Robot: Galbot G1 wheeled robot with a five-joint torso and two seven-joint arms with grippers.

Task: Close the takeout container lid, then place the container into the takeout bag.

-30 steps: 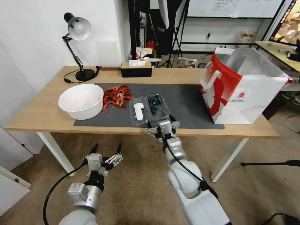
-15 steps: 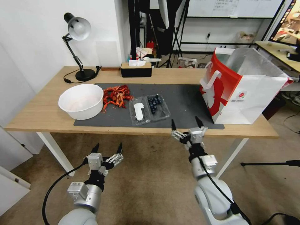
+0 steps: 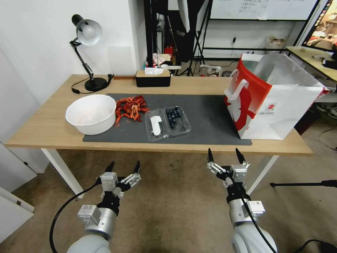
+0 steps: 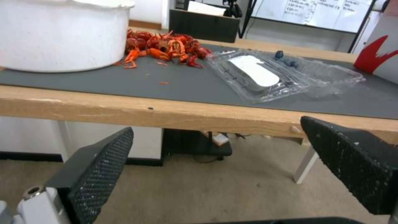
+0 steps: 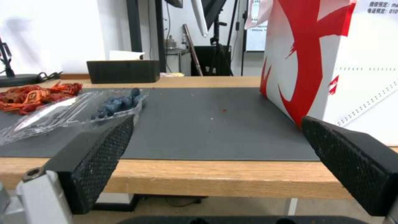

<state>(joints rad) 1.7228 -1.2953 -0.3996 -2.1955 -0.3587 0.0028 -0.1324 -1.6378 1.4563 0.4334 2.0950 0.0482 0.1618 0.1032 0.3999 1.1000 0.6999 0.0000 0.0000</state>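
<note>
1. While the container (image 3: pixel 178 121) lies open on the dark mat (image 3: pixel 210 116) near the front edge of the surface (image 3: pixel 45 130), its lid (image 3: pixel 155 125) is folded flat beside the berry half, sticker up.
2. Both grippers are in front of the surface's front edge: the left gripper (image 3: pixel 123 169) toward the bowl (image 3: pixel 91 114), the right gripper (image 3: pixel 225 156) between container and bag (image 3: pixel 272 96); both have their jaws spread wide and hold nothing.
3. From the head, the bag stands upright on the mat's right end, mouth open, silvery lining showing.
4. Seen from the left wrist, the lid (image 4: pixel 253 73) is nearest, with crayfish (image 4: pixel 166 48) to the left of it.
5. Seen from the right wrist, the berries (image 5: pixel 116 104) sit heaped in their half, and the bag (image 5: pixel 331 62) is cut off at the top.
6. Through the clear plastic, the hinge is hard to make out.
</note>
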